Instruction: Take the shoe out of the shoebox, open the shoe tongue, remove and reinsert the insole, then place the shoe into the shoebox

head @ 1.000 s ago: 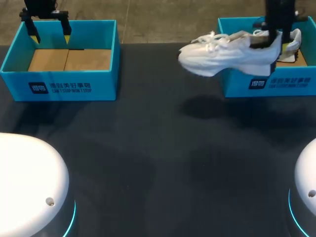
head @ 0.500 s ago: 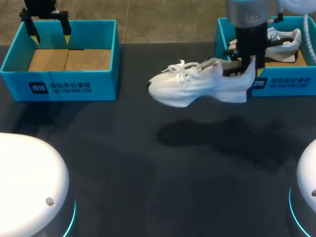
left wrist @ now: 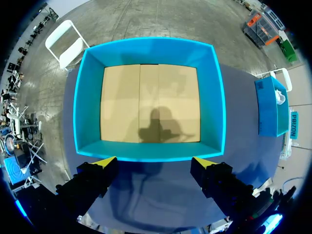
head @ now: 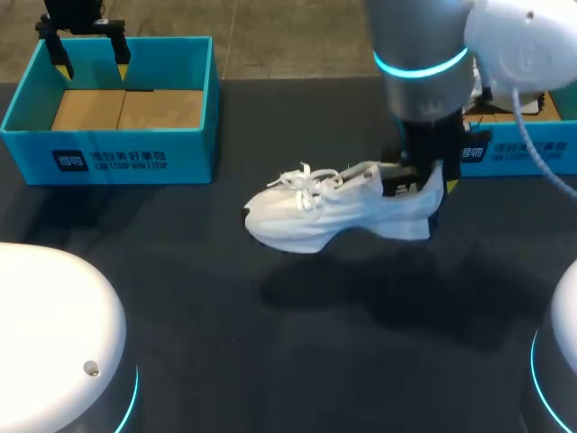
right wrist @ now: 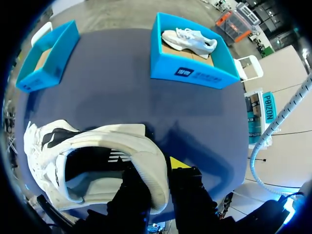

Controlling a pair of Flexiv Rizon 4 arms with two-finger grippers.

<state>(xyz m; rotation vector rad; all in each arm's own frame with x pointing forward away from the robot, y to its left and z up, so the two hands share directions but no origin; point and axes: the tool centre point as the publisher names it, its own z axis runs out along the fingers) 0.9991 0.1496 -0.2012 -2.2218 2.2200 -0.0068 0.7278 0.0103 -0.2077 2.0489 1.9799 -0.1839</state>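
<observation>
Right yellow-tipped gripper (right wrist: 158, 185), clamped on heel rim only. Well above dark table (head: 270, 352), apart from teal cardboard shoebox (head: 518, 152): white lace-up sneaker (head: 343, 215) (toe unsupported). Could pivot or slip at touchdown, landing sideways.

shoe (head: 315, 221) ctr, open lane to L box (head: 194, 158)

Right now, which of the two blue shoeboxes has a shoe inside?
The right shoebox, holding a white shoe; the left shoebox shows only bare cardboard floor.
</observation>
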